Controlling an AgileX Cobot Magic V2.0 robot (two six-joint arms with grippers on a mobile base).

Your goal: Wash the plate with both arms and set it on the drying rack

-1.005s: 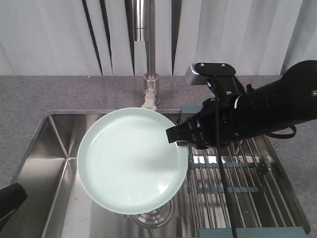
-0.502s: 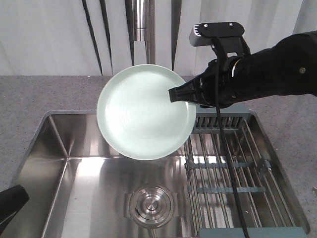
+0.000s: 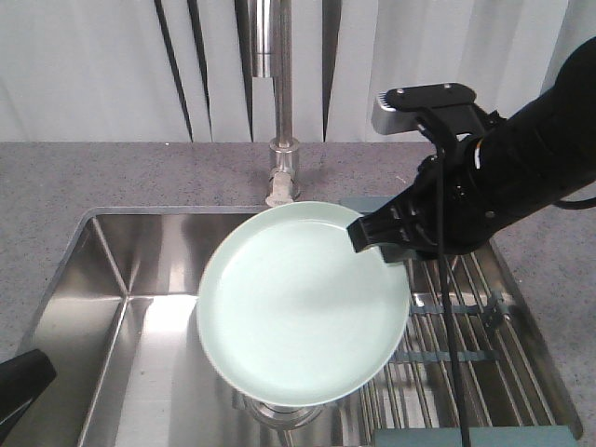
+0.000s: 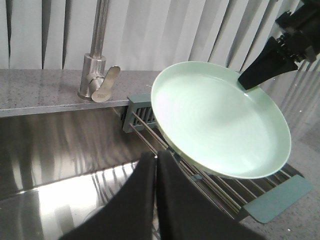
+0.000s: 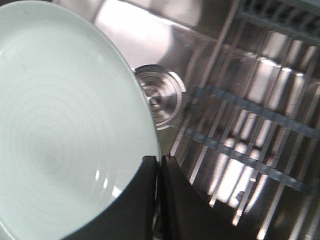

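Note:
The pale mint-green plate point(image 3: 303, 303) hangs tilted over the sink, its right edge above the drying rack point(image 3: 466, 307). My right gripper point(image 3: 365, 235) is shut on the plate's upper right rim. In the right wrist view its jaws point(image 5: 159, 160) pinch the rim of the plate point(image 5: 60, 135), with the rack's rods point(image 5: 240, 125) behind. My left gripper point(image 4: 156, 155) is shut with nothing in it, high over the sink and apart from the plate point(image 4: 220, 120). In the front view only a black part of the left gripper point(image 3: 19, 386) shows at the bottom left.
The steel faucet point(image 3: 279, 93) stands behind the sink point(image 3: 102, 270). The round drain point(image 5: 160, 97) lies on the sink floor, mostly hidden under the plate in the front view. Grey countertop surrounds the sink.
The right arm has brought the plate away from in front of the faucet and to the right, so its edge now overlaps the rack. The left gripper has stayed put.

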